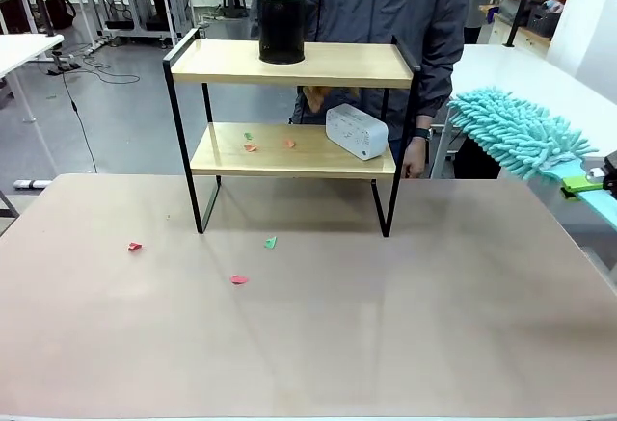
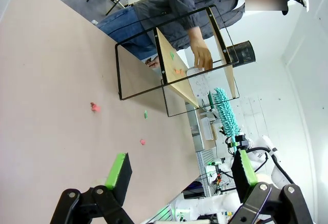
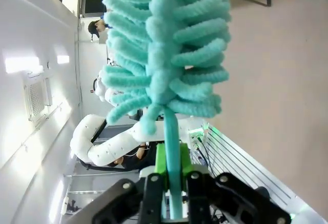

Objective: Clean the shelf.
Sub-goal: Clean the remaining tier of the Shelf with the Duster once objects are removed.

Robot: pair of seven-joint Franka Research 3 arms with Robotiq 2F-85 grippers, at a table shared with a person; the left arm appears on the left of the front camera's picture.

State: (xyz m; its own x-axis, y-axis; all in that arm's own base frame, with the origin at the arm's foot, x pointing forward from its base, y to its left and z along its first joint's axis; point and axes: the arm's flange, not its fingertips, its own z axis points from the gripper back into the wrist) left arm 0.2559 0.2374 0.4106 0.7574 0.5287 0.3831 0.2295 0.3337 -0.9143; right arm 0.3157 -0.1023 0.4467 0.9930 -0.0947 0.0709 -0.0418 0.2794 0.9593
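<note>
The shelf (image 1: 337,63) stood at the bench's (image 1: 405,344) far middle, well apart from both jaws. The left jaws gaped apart, holding nothing. The right jaws were clamped on a teal chenille duster's (image 1: 516,132) handle. A black mesh cup (image 1: 281,26) sat on the top board. A white device (image 1: 357,132) and paper scraps (image 1: 251,147) lay on the lower board, where a person's hand (image 2: 202,57) rested.
</note>
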